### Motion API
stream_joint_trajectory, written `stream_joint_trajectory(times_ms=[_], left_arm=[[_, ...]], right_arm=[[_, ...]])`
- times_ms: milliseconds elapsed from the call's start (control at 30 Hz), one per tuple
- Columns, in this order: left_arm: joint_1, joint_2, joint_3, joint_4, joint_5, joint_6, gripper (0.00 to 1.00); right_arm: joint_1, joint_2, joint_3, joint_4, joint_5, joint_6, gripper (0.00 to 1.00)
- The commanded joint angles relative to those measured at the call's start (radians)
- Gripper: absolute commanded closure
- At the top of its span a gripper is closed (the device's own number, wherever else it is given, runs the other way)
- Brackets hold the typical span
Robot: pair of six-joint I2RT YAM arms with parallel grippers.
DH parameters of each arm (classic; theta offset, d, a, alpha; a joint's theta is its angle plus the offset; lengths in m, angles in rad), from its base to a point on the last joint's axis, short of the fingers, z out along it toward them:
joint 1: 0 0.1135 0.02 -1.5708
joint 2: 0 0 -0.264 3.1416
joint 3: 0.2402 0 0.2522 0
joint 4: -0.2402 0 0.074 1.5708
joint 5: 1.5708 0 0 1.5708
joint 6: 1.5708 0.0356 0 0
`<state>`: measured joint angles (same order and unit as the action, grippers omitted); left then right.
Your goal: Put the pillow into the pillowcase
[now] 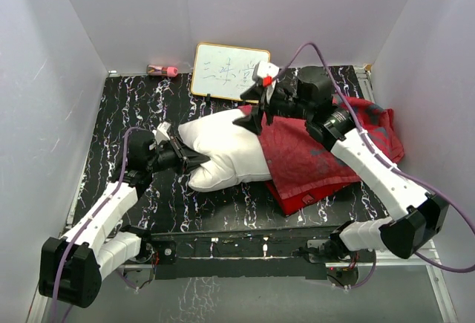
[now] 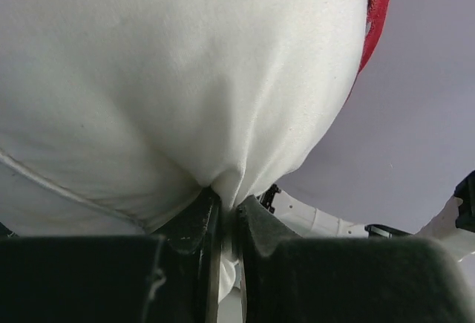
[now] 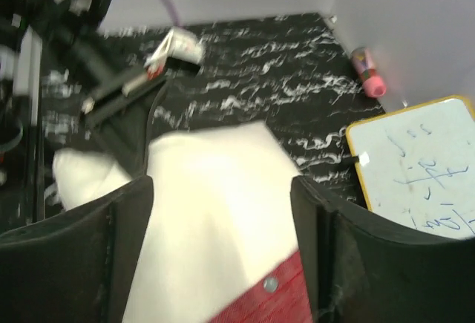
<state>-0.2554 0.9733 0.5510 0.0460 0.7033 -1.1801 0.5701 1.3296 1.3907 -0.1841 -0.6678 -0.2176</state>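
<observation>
Left wrist view and top external view show left gripper (image 2: pixel 226 200) pinching pillow (image 2: pixel 185 78). Right gripper (image 3: pixel 221 189) wide open, holds nothing; pillowcase (image 3: pixel 260 304) at frame bottom.

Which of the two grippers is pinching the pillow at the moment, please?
The left gripper: its jaws are shut on a fold of the white pillow, while the right gripper stands open above it.
</observation>
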Motion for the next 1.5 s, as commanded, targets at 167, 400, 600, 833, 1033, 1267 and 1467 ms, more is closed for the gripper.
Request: stream_joint_trajectory(times_ms=[167, 400, 600, 833, 1033, 1267, 1467], left_arm=[[-0.003, -0.005, 0.123, -0.222, -0.123, 0.397, 0.82], [-0.008, -0.287, 0.246, -0.359, -0.326, 0.78, 0.18], [-0.06, -0.315, 0.317, -0.43, -0.28, 1.03, 0.03], [-0.086, -0.318, 0.358, -0.448, -0.249, 1.29, 0.03], [-0.259, -0.132, 0.434, -0.442, -0.365, 1.384, 0.03], [-0.903, 0.197, 0.569, -0.569, -0.985, 1.559, 0.03], [-0.957, 0.302, 0.453, -0.45, -1.242, 1.649, 0.03]], right_arm=[[-0.059, -0.281, -0.124, -0.509, 0.047, -0.323, 0.0], [-0.107, -0.361, -0.188, -0.587, 0.166, -0.303, 0.0], [-0.222, -0.349, -0.201, -0.573, 0.078, -0.242, 0.0], [-0.277, -0.306, -0.135, -0.713, 0.182, -0.397, 0.0], [-0.353, -0.282, -0.115, -0.74, 0.19, -0.375, 0.0], [-0.488, -0.24, -0.092, -0.726, 0.136, -0.299, 0.01], [-0.51, -0.223, -0.111, -0.747, 0.178, -0.341, 0.0]])
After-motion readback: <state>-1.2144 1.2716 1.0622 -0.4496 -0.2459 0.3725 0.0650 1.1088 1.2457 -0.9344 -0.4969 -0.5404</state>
